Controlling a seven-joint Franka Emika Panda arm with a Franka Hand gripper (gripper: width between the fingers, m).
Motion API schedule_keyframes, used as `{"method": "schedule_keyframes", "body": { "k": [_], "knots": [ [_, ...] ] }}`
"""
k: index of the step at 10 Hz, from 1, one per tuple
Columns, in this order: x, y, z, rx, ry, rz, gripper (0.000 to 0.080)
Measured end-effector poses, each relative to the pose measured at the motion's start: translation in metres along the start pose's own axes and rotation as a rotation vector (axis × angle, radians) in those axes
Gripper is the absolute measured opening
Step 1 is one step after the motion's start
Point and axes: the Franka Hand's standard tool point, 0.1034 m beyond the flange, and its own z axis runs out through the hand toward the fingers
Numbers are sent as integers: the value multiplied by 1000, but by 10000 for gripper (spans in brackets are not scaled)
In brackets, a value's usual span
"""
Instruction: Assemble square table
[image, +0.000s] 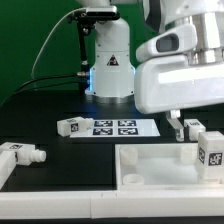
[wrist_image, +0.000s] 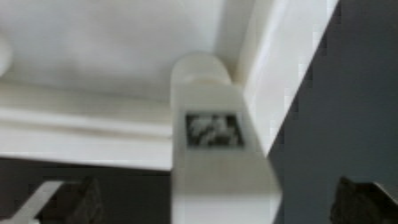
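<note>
1 leg (wrist_image: 217, 130) blurry, pincer (wrist_image: 210, 205) tips pt cropped

The black table (image: 40, 105) carries a thin flat white marker board (image: 115, 127) printed with black square tags. Just beside its end on the exterior view's left lies a stubby white tagged leg (image: 70, 126). A second white leg (image: 22, 155) lies farther left. A white plastic square panel (image: 155, 172) with a raised rim rests nearest the camera.
</note>
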Motion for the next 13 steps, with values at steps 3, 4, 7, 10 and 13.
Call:
{"method": "schedule_keyframes", "body": {
  "k": [3, 4, 7, 10, 13],
  "knots": [
    [-2, -8, 10, 26, -186, 71, 649],
    [0, -11, 14, 29, -231, 75, 649],
    [0, -10, 20, 37, -324, 88, 649],
    [-1, -9, 21, 30, -327, 129, 389],
    [0, -7, 21, -6, -324, 337, 302]
  ]
}}
